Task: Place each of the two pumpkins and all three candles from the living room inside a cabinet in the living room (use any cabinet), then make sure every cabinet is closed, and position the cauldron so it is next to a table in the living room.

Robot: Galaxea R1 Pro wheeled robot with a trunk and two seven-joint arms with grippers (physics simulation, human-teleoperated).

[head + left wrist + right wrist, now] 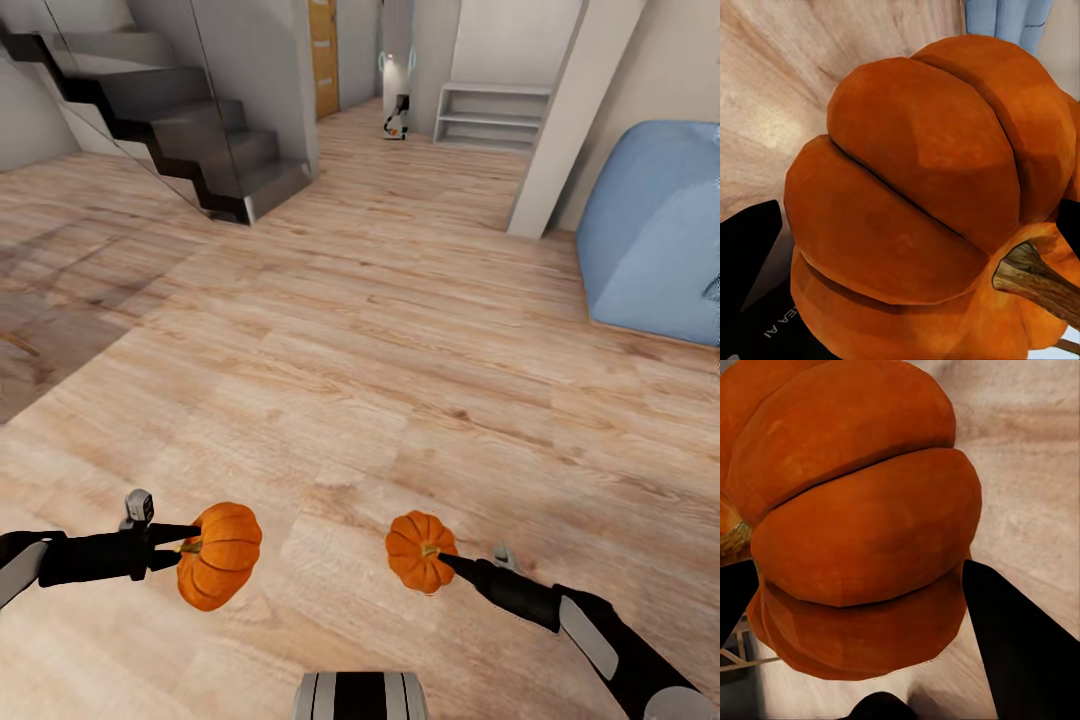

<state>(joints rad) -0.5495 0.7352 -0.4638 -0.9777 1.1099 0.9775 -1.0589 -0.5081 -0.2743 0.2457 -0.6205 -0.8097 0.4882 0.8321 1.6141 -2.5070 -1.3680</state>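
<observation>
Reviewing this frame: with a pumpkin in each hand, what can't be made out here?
- Left hand: head view, fingertips hidden behind the left pumpkin.
- Right hand: head view, fingertips hidden by the right pumpkin.
- Sofa: head view, cut off by the right edge.
- Small object far down the hallway: too small to identify.

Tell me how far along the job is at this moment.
Nothing looks finished yet. In hand: the left gripper holds one pumpkin and the right gripper holds the other pumpkin, both carried above the wood floor. Left: storing them, candles, closing cabinets, cauldron.
</observation>
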